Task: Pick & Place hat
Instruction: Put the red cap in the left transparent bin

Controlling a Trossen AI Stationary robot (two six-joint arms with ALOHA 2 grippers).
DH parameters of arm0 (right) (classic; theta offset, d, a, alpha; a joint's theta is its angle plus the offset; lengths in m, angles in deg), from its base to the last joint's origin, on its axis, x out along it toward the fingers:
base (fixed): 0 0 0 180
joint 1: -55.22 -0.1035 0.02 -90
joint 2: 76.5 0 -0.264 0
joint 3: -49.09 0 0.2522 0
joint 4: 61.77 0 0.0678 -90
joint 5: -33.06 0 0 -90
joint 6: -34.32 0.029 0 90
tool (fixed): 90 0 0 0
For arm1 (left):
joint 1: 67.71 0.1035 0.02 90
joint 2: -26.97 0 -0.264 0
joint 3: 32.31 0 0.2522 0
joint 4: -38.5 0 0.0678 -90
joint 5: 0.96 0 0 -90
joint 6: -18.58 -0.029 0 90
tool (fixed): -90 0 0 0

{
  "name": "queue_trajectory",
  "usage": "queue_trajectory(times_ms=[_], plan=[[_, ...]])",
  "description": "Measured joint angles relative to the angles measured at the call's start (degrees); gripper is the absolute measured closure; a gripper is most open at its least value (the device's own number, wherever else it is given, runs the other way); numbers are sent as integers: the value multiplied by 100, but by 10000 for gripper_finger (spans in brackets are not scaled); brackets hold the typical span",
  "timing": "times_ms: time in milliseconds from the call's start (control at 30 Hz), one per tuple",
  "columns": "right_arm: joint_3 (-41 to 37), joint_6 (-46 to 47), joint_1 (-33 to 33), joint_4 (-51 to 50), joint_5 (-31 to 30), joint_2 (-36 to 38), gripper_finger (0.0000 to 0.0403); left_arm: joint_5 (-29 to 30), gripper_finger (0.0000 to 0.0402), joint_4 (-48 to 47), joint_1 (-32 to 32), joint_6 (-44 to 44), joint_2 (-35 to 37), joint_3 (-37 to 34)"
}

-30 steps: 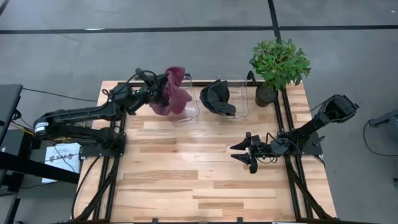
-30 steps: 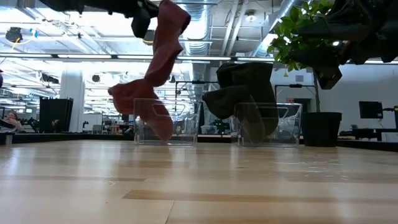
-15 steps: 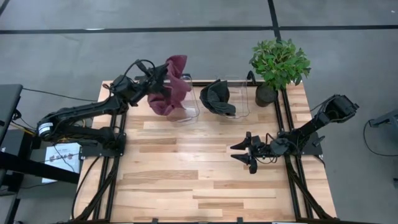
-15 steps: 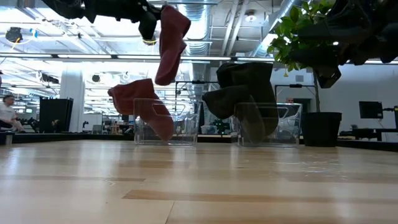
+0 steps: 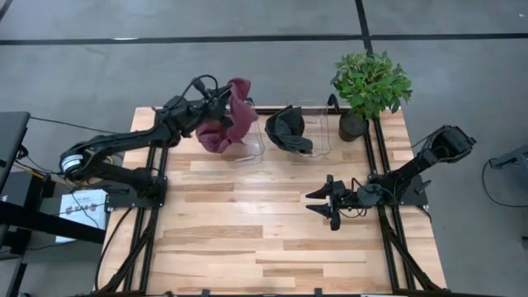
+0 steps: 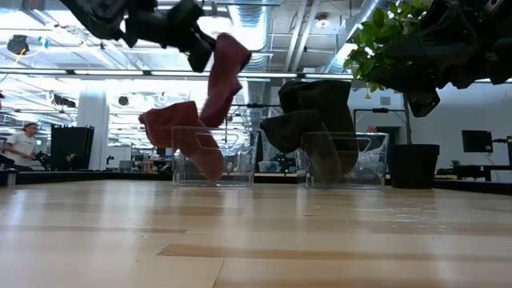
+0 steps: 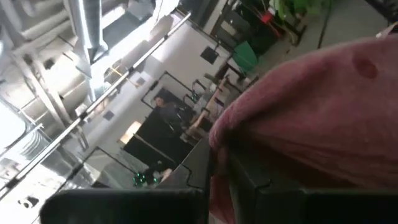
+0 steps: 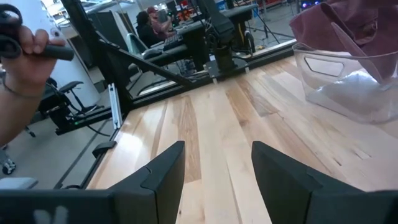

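A maroon hat (image 5: pixel 233 120) hangs from my left gripper (image 5: pixel 219 104) near the table's far edge; its upper part (image 6: pixel 225 72) is raised. Its lower part (image 6: pixel 174 125) lies over the left clear bin (image 6: pixel 213 157). In the left wrist view the maroon hat (image 7: pixel 323 124) fills much of the picture's right half beyond the gripper, which is shut on it. A dark hat (image 5: pixel 289 130) sits in the right clear bin (image 6: pixel 346 160), bulging over its rim. My right gripper (image 5: pixel 323 203) waits open above the table's middle right, touching nothing. My left gripper holds the maroon hat by its upper end (image 6: pixel 216 50), pinched between the two fingers, which come from the table's left and point about level. The cloth hangs slack below the fingers. Its lower part (image 5: pixel 216 139) rests on the left clear bin.
A potted plant (image 5: pixel 370 82) stands at the far right corner beside the right bin. Bare wood spreads over the near half of the table (image 5: pixel 272 247). A person's hand (image 8: pixel 25 43) shows beyond the table in the right wrist view, with the left bin (image 8: pixel 348 81) ahead.
My left gripper has moved toward the table's far edge and a little to the right, staying shut on the maroon hat. The hat's upper part has swung with it and now slants over the bin; the lower part has stayed on the left bin.
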Motion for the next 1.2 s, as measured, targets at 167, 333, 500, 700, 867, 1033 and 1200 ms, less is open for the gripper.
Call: queue_trajectory(times_ms=[167,333,500,700,867,1033,1200], plan=[[0,-2,-2,-4,-4,0,228,8,373,362,62,156,-464,0],[0,1,-4,-26,-2,0,226,71,373,213,3,337,-707,-2],[0,190,-8,-90,13,0,225,129,373,-186,-93,188,-689,-293],[0,259,-53,-85,17,0,227,468,373,-684,-38,-55,-376,-739],[0,309,-58,-82,17,0,230,476,373,-688,-32,-61,131,-1115],[0,309,-56,-81,20,0,230,485,373,-787,-63,34,856,-1499],[0,311,-56,-52,25,0,230,443,373,-920,-61,329,1319,-2142]])
